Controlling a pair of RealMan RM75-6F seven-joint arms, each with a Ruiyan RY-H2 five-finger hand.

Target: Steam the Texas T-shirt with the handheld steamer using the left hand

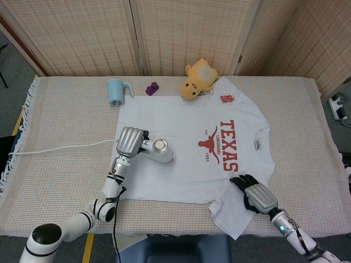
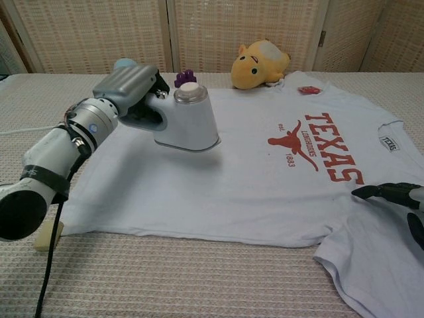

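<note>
The left hand (image 1: 130,142) grips the handheld steamer (image 2: 187,120), raised just above the Texas T-shirt (image 1: 192,159) near the table's (image 1: 66,109) left side. The right hand (image 1: 255,191) rests fingers-spread on the shirt's near shoulder, by the sleeve.

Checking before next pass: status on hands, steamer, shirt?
Left hand grips steamer, raised just off the shirt. Right hand rests on shirt's near sleeve, holding nothing. Plush overlaps far shirt edge; nothing near steamer.

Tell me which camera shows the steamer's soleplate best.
The chest view: the steamer is seen from the side, its base edge lifted off the T-shirt. The head view looks down on its top, hiding the base; the left hand grips it.
</note>
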